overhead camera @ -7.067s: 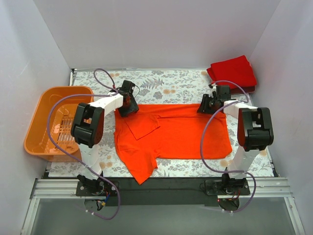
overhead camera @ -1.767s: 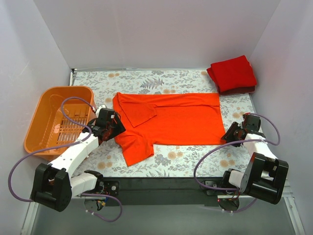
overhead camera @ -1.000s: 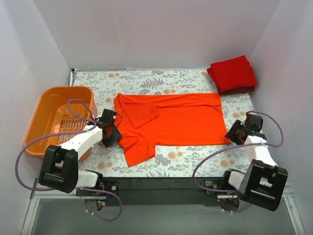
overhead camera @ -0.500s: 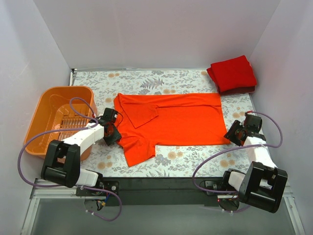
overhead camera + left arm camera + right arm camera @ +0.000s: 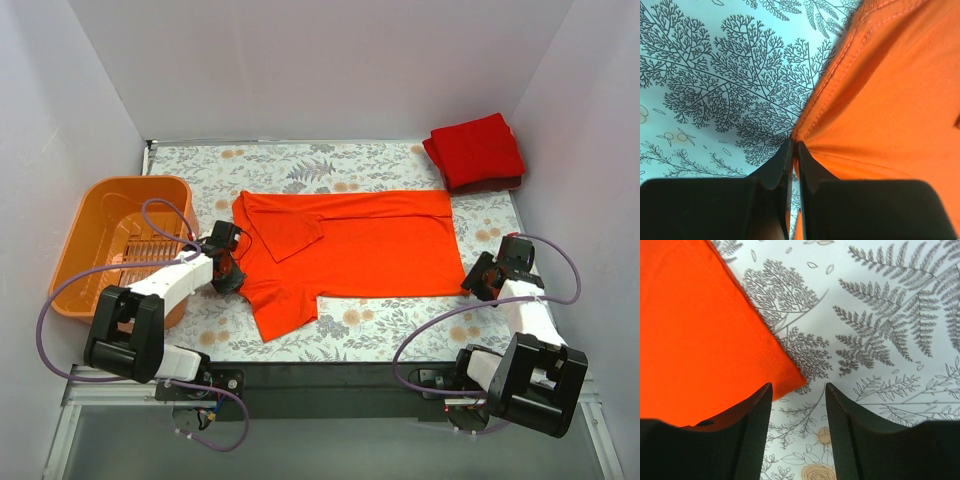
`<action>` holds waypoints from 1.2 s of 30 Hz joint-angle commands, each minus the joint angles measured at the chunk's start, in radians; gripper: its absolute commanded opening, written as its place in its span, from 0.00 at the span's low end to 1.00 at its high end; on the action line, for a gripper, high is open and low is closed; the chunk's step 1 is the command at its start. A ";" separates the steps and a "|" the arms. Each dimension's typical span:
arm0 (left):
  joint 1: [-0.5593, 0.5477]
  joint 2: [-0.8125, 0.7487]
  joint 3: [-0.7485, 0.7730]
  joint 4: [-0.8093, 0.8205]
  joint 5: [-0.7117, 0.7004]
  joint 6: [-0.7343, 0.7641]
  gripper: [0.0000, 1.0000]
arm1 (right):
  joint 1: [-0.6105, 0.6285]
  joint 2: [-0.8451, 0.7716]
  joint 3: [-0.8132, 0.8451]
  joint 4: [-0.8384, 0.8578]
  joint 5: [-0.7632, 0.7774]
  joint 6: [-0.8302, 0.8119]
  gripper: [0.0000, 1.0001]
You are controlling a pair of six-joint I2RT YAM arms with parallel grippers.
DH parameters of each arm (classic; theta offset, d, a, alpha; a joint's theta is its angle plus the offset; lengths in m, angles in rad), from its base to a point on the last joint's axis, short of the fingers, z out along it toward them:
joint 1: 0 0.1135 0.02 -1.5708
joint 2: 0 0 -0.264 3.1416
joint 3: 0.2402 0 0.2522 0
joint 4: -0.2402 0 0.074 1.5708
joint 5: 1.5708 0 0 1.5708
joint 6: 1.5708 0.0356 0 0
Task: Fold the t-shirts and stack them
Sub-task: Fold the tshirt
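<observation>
- Both grippers have come down from the orange-red t-shirt's (image 5: pixel 370 245) far edge to its 2 ends.
- Left gripper (image 5: pixel 794 149): fingers pressed almost together, pinching the shirt's stitched left edge.
- Right gripper (image 5: pixel 799 390): fingers partly open, close to the near right hem corner, gripping nothing.
- The shirt lies flat on the table (image 5: pixel 400 330), long axis left to right, collar left, 1 sleeve pointing toward the arms.
- Deeper red t-shirt (image 5: pixel 475 150) sits folded in the far right corner.

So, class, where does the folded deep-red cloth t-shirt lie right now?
In the top view, the folded deep-red cloth t-shirt lies at the far right corner of the floral table, just beyond the flat orange-red t-shirt.
</observation>
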State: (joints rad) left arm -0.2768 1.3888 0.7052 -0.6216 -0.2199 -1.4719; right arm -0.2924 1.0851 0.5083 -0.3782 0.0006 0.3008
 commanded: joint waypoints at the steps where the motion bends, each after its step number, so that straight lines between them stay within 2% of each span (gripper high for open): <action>1: 0.005 0.012 -0.004 -0.021 -0.024 0.015 0.00 | 0.002 -0.007 0.045 -0.071 0.068 0.008 0.56; 12: 0.005 -0.005 -0.004 -0.015 -0.013 0.022 0.00 | 0.002 0.104 0.121 -0.056 -0.047 0.026 0.55; 18: 0.005 0.001 -0.004 -0.015 -0.013 0.024 0.00 | 0.002 0.153 0.082 -0.028 -0.074 0.034 0.53; 32: 0.005 0.015 -0.001 -0.010 -0.004 0.027 0.00 | 0.002 0.174 0.055 -0.014 -0.040 0.020 0.33; 36: 0.005 0.016 -0.001 -0.007 0.001 0.028 0.00 | 0.002 0.164 0.053 -0.028 -0.021 0.012 0.18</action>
State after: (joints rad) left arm -0.2768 1.3891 0.7052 -0.6189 -0.2161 -1.4567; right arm -0.2924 1.2457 0.5747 -0.4030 -0.0437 0.3210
